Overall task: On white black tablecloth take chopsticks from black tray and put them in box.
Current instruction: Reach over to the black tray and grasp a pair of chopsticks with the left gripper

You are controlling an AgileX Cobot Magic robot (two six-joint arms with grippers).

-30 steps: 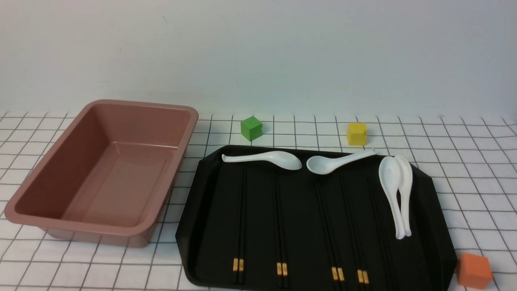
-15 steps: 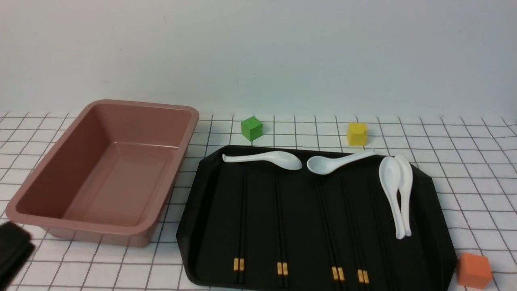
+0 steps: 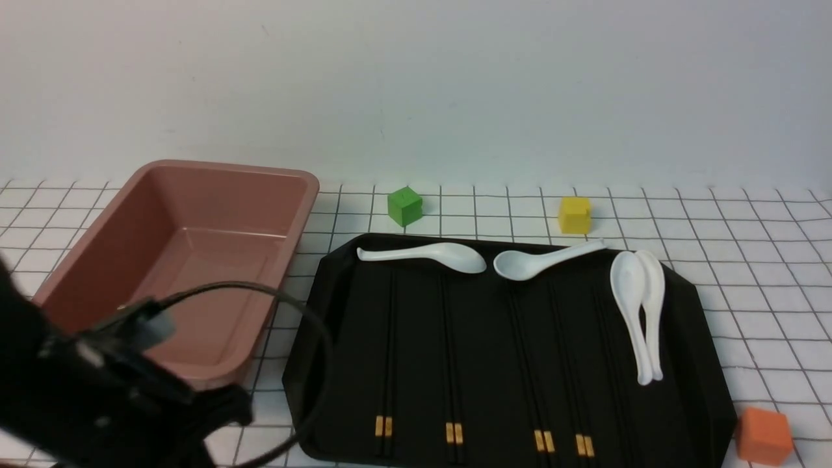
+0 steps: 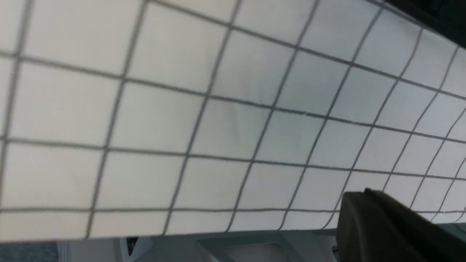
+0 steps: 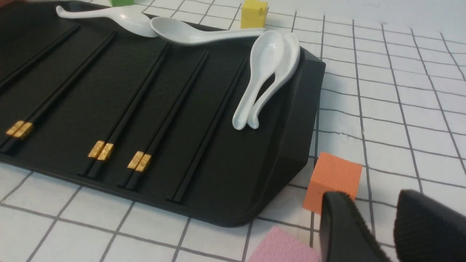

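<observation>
Left tool (image 3: 214, 416): our left arm fills the near left corner of the front view, in front of the box; we read its jaws as fully closed, and nothing shows between them. Its wrist camera sees mostly the checked cloth (image 4: 218, 120) and one dark finger (image 4: 386, 225).
Right tool (image 5: 378, 229): out of the front view; its own camera shows two dark fingers with a narrow gap between them, holding nothing, low over the cloth beside an orange cube (image 5: 333, 180) and a pink block (image 5: 284, 247).
Chopsticks (image 3: 455, 364): five pairs lie side by side on the black tray (image 3: 689, 364), four with gold bands toward us, tips pointing away. None has been lifted.
Spoons (image 3: 640, 312): four white ones sit across the far part of the tray, two nested at the right. We leave them alone.
Box (image 3: 162, 260): pinkish-brown, to the left of the tray, nothing in it.
Far cubes: green (image 3: 404, 207) and yellow (image 3: 574, 215), just past the tray's far edge.
Step in hand: we judge this the reach toward the first pick; no chopsticks have been moved yet.
Next move: our left tool needs to open, come over the leftmost pair (image 3: 387, 364), and close across both sticks, clear of the tray's rim.
</observation>
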